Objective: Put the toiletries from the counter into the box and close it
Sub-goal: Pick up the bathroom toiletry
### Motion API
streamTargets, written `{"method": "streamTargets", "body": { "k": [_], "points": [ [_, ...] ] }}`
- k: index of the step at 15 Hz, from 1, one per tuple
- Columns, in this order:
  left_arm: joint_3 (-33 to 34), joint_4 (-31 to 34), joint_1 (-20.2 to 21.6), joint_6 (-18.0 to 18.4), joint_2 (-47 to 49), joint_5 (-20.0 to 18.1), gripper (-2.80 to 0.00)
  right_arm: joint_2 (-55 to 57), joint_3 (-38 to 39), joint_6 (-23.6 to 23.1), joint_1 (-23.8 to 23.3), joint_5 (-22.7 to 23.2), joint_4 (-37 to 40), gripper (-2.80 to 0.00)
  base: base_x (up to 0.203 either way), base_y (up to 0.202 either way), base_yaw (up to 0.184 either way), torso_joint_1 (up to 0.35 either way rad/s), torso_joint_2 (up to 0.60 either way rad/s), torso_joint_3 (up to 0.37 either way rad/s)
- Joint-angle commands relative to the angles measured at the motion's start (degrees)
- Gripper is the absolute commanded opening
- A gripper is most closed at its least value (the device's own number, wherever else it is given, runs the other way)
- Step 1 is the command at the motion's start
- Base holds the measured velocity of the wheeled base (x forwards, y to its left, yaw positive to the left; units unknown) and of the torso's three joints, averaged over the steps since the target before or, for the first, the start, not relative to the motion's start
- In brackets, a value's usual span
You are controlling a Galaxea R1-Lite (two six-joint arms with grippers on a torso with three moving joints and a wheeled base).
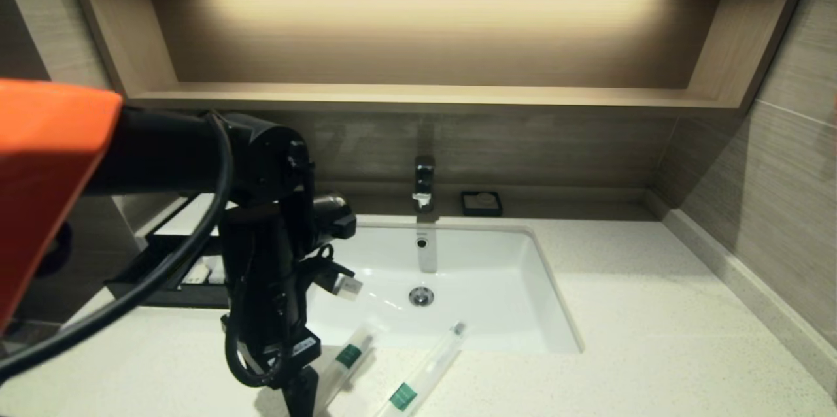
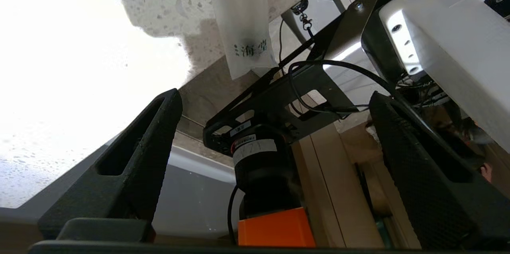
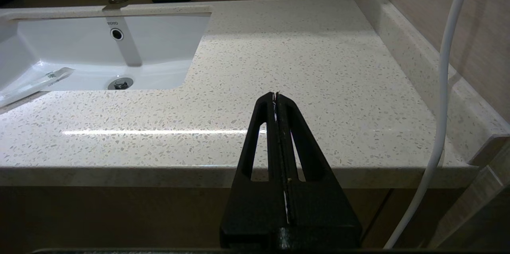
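My left gripper [image 2: 275,102] hangs spread over the counter's [image 1: 654,312] near edge, beside two sleeved toiletries [image 1: 418,374]. My right gripper [image 3: 275,96] sits pressed together, empty.

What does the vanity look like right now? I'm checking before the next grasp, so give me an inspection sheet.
Surface: speckled counter with sink.
Job's things: two green-banded sleeves at the sink's front rim; box at left, drawer looks pulled out.
Clutter: soap dish beside faucet.
Grippers: left pincer open, over the counter's front edge by a sleeve; right pincer shut, before the counter's front edge.
Cables: black cable on left arm; white cable by right pincer.
Surroundings: shelf above.
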Motion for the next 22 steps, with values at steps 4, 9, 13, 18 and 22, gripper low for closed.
{"method": "streamTargets", "body": {
  "k": [4,9,13,18,22],
  "points": [
    [-1.5,1.8,-0.4,-0.2,4.1,1.1,0.0,0.0,0.0,0.0,0.0,0.0,0.0,-2.8,0.0,0.0,0.0,0.0,0.0,0.0],
    [-3.7,2.9,-0.4,0.0,6.4,1.3,0.0,0.0,0.0,0.0,0.0,0.0,0.0,-2.8,0.0,0.0,0.0,0.0,0.0,0.0],
    [-6.4,6.3,-0.5,-0.1,9.5,4.0,0.0,0.0,0.0,0.0,0.0,0.0,0.0,-2.8,0.0,0.0,0.0,0.0,0.0,0.0],
    [-6.5,6.1,-0.4,-0.4,7.9,3.7,0.0,0.0,0.0,0.0,0.0,0.0,0.0,-2.8,0.0,0.0,0.0,0.0,0.0,0.0],
    [-3.5,4.2,0.9,-0.3,1.2,3.7,0.0,0.0,0.0,0.0,0.0,0.0,0.0,-2.8,0.0,0.0,0.0,0.0,0.0,0.0]
  ]
}}
